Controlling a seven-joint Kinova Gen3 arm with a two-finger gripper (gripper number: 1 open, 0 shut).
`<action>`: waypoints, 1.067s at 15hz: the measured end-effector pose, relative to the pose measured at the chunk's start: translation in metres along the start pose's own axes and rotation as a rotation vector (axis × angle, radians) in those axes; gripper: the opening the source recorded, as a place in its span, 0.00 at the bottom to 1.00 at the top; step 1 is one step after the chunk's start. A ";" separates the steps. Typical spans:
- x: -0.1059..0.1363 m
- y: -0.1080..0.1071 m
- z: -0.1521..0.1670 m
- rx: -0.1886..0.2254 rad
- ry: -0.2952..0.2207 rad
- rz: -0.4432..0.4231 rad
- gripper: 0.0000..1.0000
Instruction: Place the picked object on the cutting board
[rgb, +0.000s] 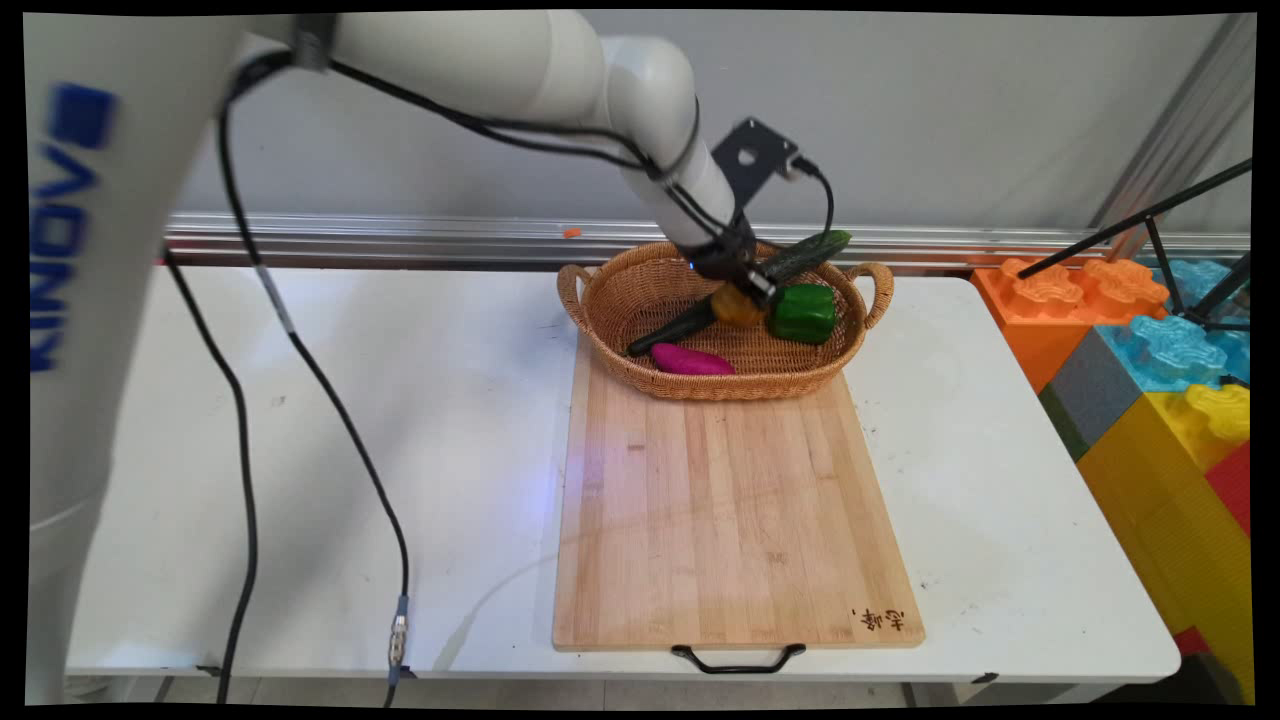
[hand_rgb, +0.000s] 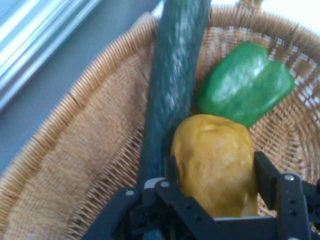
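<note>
Gripper (hand_rgb: 215, 172) clasping yellow potato (hand_rgb: 215, 165), beside cucumber (hand_rgb: 175, 75), purple yam (rgb: 690, 360) only overhead

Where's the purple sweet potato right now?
In the main view the purple sweet potato lies in the wicker basket at its near side, left of centre, just below the cucumber's lower end; the hand view doesn't show it.

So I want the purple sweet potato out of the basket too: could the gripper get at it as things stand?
Probably not yet: the gripper is shut on the yellow potato. The purple sweet potato itself lies uncovered near the basket's front rim.
</note>
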 end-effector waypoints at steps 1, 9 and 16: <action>0.004 -0.003 -0.012 0.002 0.015 0.001 0.00; 0.029 0.010 -0.096 -0.102 0.103 0.024 0.00; 0.016 0.053 -0.120 -0.288 0.076 0.114 0.00</action>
